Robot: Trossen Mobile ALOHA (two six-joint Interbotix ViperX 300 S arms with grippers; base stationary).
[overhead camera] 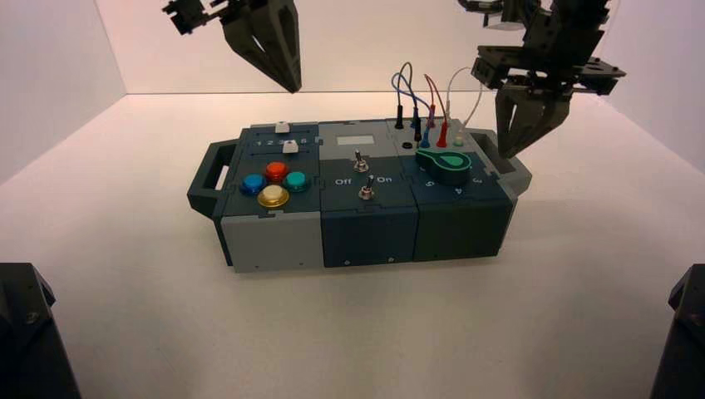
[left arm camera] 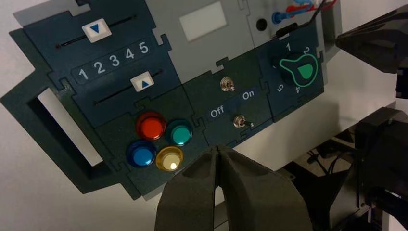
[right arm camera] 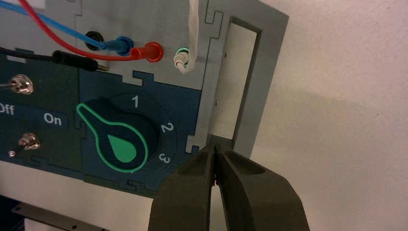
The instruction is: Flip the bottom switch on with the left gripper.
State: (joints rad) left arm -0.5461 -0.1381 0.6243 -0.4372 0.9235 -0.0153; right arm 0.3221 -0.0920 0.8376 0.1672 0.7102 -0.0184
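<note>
Blue button (overhead camera: 253, 184) noted first, left of the left gripper's fingertips and nearer the high camera. We record the left gripper (overhead camera: 296, 90) above the box's far left part, its fingers pressed together, apart from every control. We find the bottom switch (overhead camera: 367, 193) to the right of those fingertips and nearer the camera, untouched. Green-edged knob (overhead camera: 445, 165): left of the right fingertips. We log the right gripper (overhead camera: 508, 155) near the box's right handle (overhead camera: 517, 176), fingers closed together.
</note>
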